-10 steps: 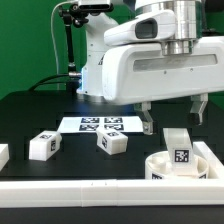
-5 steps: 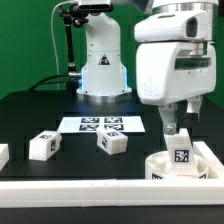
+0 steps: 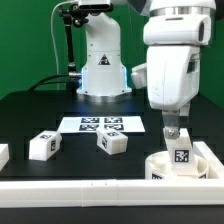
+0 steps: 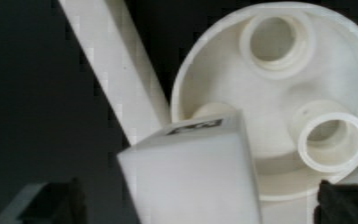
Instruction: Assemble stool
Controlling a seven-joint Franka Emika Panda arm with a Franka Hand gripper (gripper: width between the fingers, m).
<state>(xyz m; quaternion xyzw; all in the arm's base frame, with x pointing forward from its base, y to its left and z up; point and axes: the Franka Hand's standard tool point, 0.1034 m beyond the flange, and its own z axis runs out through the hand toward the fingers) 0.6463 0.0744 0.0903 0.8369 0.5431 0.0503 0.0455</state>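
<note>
Released pincer (image 3: 174,128) poised above the leg (image 3: 181,153) standing on the seat (image 3: 158,170): it should descend centred, jaws astride the leg's flat faces, before clenching.

A plain green wall (image 3: 25,40) is seen at the far side. In front of it a black table (image 3: 25,115) is placed, bordered at the near edge by a white bar (image 3: 80,190).

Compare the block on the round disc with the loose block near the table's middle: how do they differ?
The standing leg sits upright on the seat, right under the gripper; the middle leg lies tilted on the table, away from both. Both are white with marker tags.
</note>
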